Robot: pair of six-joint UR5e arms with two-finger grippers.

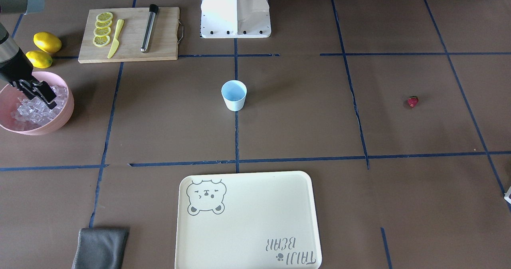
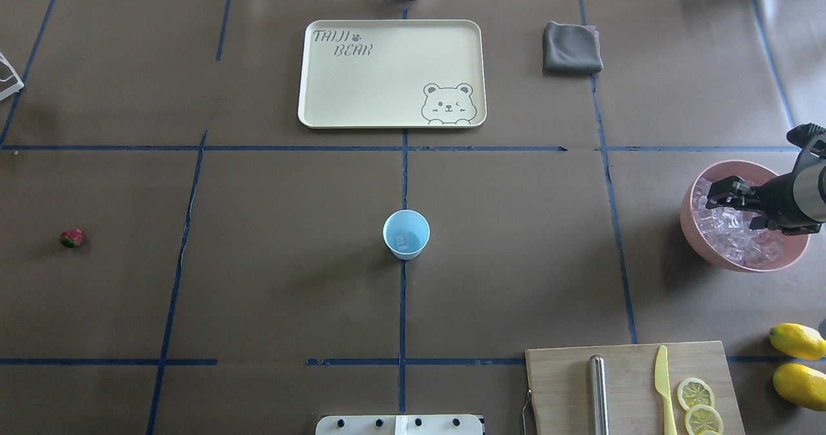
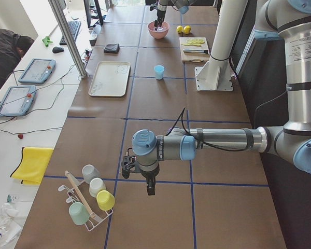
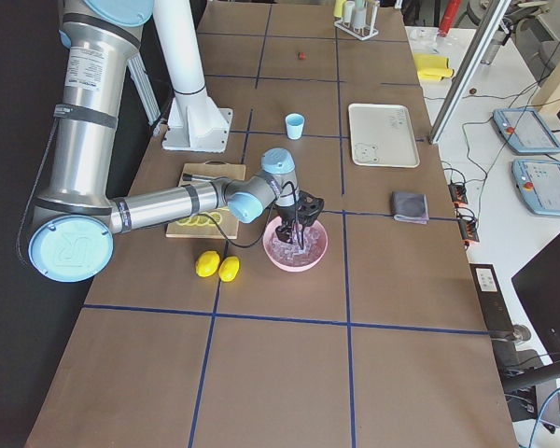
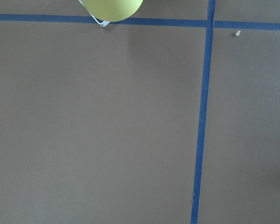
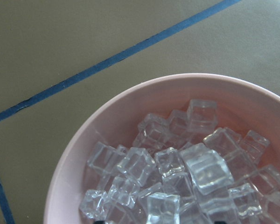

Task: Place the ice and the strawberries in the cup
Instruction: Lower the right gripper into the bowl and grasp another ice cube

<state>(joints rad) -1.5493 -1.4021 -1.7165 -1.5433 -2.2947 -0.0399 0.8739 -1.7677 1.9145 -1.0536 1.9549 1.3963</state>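
Right gripper (image 2: 712,197) above ice (image 6: 177,172) in bowl (image 6: 84,140), jaws spread.
Left gripper (image 3: 150,185) state unreadable; cup (image 2: 406,233) mid-table, strawberry (image 2: 71,237) well apart.

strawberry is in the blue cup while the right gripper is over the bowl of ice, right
No. The overhead view shows the strawberry lying on the table, far from the cup. The right gripper is over the bowl of ice.

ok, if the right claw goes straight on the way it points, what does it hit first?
The ice cubes piled in the pink bowl. The right claw points down over the pile, open; whether it touches the top cubes is unclear.
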